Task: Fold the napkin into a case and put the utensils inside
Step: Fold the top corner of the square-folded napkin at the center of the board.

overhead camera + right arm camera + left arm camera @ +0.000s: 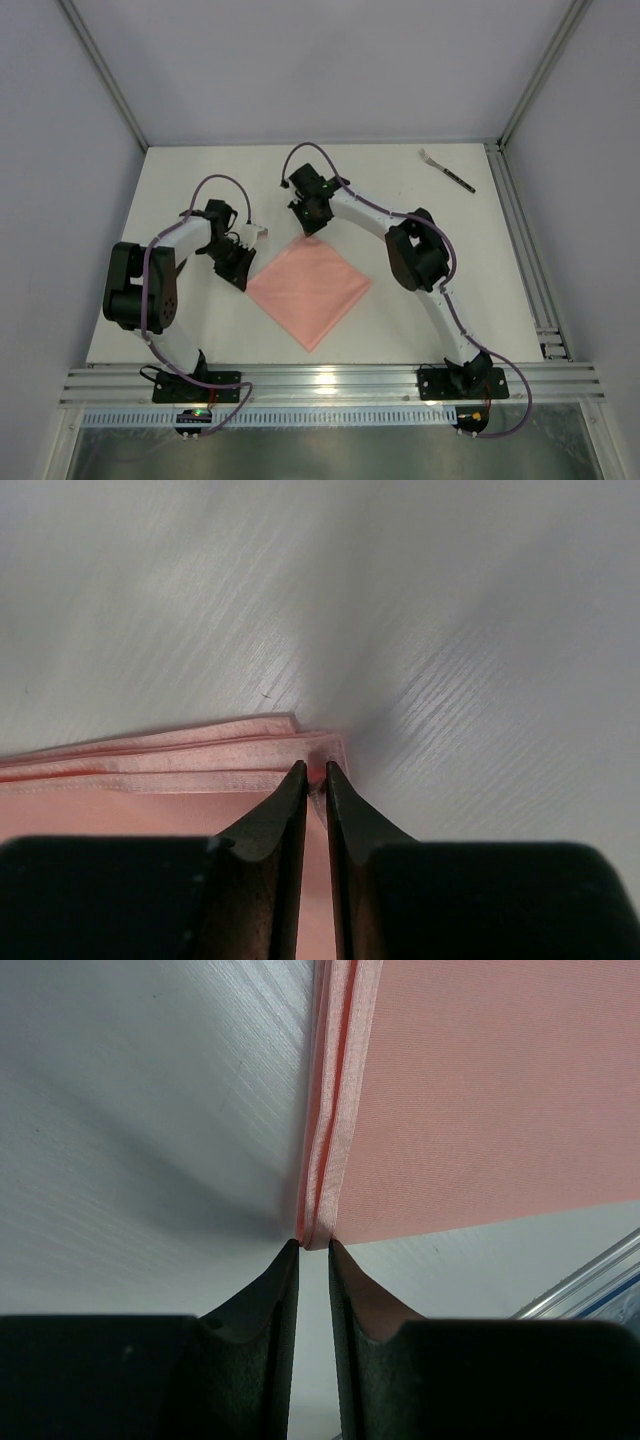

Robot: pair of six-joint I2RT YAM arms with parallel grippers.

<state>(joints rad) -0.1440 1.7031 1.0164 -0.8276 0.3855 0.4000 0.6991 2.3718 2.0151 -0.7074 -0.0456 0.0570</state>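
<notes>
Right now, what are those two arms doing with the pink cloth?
Left gripper pinches napkin, left corner. Right gripper pinches its far corner. Fork lies apart, back right. Nothing blocking.

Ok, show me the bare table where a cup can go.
Free: the far left corner behind the left arm; the far strip between the right hand and the fork; the near strip between the napkin and the arm bases. Crowded: the napkin's left and far corners, with the left hand and right hand on them.

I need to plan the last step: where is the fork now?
In the top view the fork lies near the far right corner of the table, close to the right rail, far from the pink napkin in the middle.
</notes>
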